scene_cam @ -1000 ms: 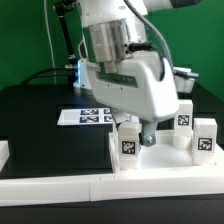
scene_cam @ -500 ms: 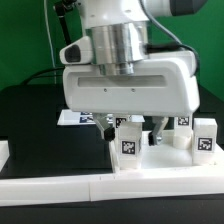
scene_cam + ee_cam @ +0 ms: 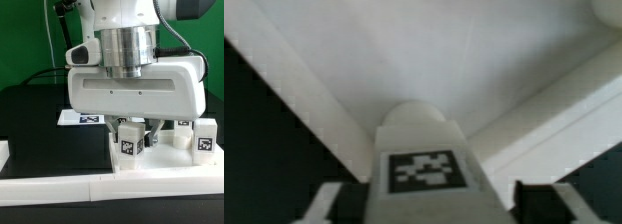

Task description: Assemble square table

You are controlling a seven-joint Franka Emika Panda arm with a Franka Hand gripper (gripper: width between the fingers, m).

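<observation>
The white square tabletop (image 3: 160,165) lies at the front of the table. Leg blocks with black-white tags stand on it: one at the exterior view's left (image 3: 128,141), one at the right (image 3: 205,139), and one half hidden behind the hand (image 3: 184,125). My gripper (image 3: 148,136) hangs straight down over the tabletop, between these legs. In the wrist view a tagged white leg (image 3: 425,160) stands between my fingers (image 3: 335,203), and the gripper (image 3: 434,205) is closing on it, above the tabletop's rimmed surface (image 3: 438,60).
The marker board (image 3: 80,118) lies on the black table behind the tabletop. White border bars run along the front edge (image 3: 60,187) and at the far left (image 3: 4,152). A green wall stands behind the table.
The hand has turned about its vertical axis, from angled side-on to broadside toward the exterior camera. It stays over the same spot on the tabletop. The leg between my fingers has turned in place; the other loose legs have not moved.
</observation>
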